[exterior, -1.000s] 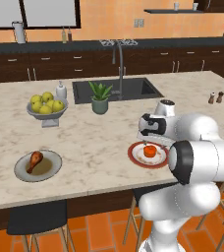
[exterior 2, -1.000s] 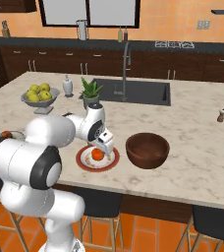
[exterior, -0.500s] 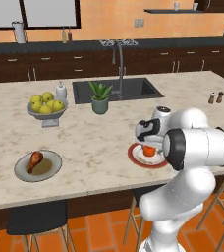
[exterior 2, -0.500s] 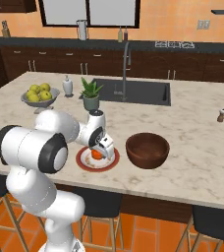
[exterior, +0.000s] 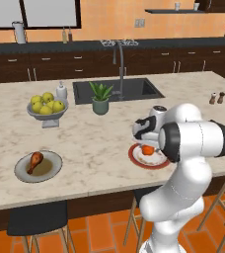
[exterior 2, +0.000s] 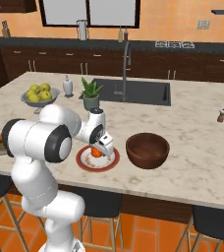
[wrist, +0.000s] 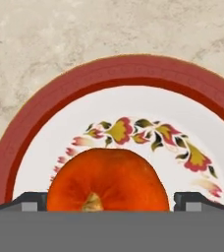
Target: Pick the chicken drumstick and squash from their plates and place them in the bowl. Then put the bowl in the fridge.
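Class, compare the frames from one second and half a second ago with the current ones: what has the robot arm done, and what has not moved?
The gripper has come down onto the squash, its fingertips now on either side of it; whether they grip yet is unclear. The squash stays on the red-rimmed plate. The chicken drumstick, its plate and the bowl have not moved.

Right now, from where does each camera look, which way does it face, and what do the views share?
Left base view: behind the arm to its left, facing forward and down over the counter; arm rises at lower right.
Right base view: behind to its right, same direction; arm at lower left, bowl beside it.
Hand view: on the hand, looking down along the tool; fingertips flank the squash.
All share the squash on its plate.
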Controlling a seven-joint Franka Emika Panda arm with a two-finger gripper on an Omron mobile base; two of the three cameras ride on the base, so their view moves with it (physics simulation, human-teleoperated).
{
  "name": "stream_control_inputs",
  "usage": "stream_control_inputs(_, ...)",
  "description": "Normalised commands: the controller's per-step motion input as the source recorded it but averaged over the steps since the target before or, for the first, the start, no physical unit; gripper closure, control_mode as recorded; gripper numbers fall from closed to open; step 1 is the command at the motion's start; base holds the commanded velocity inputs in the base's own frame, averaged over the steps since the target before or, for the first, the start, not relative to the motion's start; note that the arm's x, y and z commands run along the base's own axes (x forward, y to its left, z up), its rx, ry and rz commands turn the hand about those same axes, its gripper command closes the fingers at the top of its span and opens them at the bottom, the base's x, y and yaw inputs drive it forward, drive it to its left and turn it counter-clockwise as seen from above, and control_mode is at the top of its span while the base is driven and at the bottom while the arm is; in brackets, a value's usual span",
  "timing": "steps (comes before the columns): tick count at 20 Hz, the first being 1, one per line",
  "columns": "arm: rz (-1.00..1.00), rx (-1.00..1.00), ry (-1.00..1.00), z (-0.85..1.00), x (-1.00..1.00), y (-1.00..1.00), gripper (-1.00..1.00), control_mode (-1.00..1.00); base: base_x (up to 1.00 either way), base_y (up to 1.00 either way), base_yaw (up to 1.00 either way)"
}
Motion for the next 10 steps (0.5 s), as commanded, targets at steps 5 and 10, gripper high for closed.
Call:
stream_control_inputs(5,-0.06,0.02,0.04,-0.56,-0.1,0.14,-1.0,-1.0,0.0,0.0,0.0)
stream_control_inputs(10,-0.03,0.02,0.01,-0.52,-0.04,0.06,1.0,-1.0,0.0,0.0,0.0)
